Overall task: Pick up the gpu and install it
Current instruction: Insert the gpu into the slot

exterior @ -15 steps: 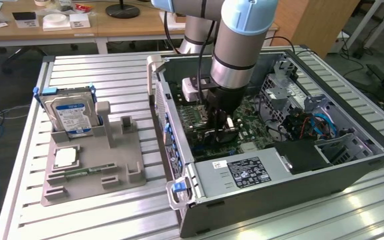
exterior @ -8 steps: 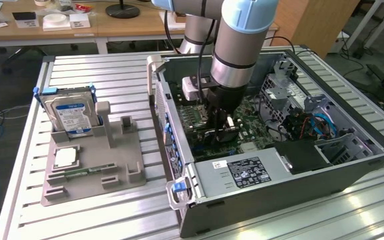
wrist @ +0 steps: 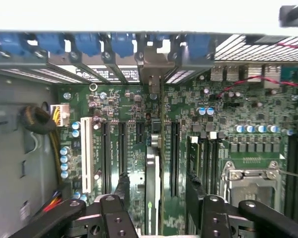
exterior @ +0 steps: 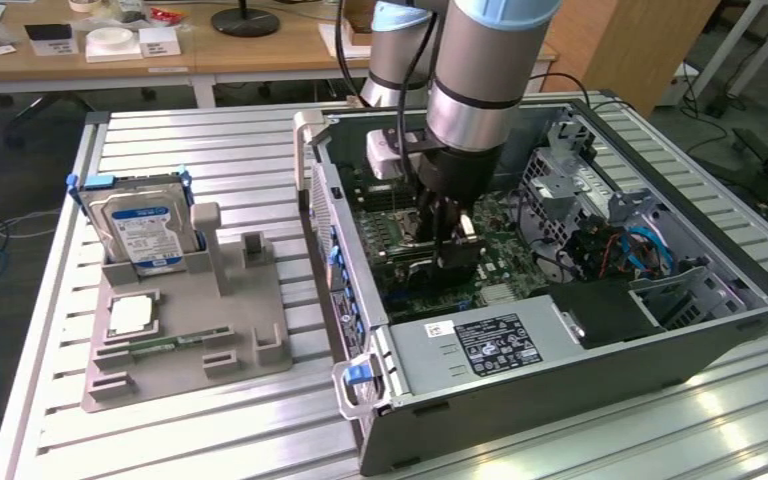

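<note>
The gpu (wrist: 152, 183) is being seen edge-on, standing upright in a slot of the motherboard (wrist: 238, 129) inside the case (exterior: 704, 330), between the fingers (wrist: 120, 191) of the tool (wrist: 156, 198). The tool is being held spread wide over the card, apparently not gripping it. Judged: the card is looking placed; whether it is fully seated cannot be told. The tray (exterior: 184, 350) on the counter (exterior: 197, 150) is carrying the drive (exterior: 137, 225).
</note>
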Robot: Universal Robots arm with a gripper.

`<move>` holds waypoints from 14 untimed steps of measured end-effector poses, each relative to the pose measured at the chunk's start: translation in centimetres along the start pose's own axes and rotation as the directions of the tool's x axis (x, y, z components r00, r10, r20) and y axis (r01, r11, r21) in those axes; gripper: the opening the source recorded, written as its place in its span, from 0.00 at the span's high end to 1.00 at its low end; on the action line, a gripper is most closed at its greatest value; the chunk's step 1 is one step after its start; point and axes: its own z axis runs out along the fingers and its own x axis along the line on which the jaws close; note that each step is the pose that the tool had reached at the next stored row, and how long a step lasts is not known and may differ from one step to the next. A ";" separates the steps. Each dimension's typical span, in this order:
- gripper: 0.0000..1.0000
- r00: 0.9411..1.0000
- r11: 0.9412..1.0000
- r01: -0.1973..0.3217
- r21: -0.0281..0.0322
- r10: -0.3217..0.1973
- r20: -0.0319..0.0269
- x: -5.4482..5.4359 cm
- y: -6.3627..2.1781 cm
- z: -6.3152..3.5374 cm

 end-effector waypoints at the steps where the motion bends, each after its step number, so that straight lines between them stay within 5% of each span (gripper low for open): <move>1: 0.43 1.000 1.000 0.000 0.000 0.000 0.000 0.0 0.00 -0.36; 14: 0.43 1.000 1.000 0.000 0.000 0.000 0.001 -0.1 -0.04 -4.39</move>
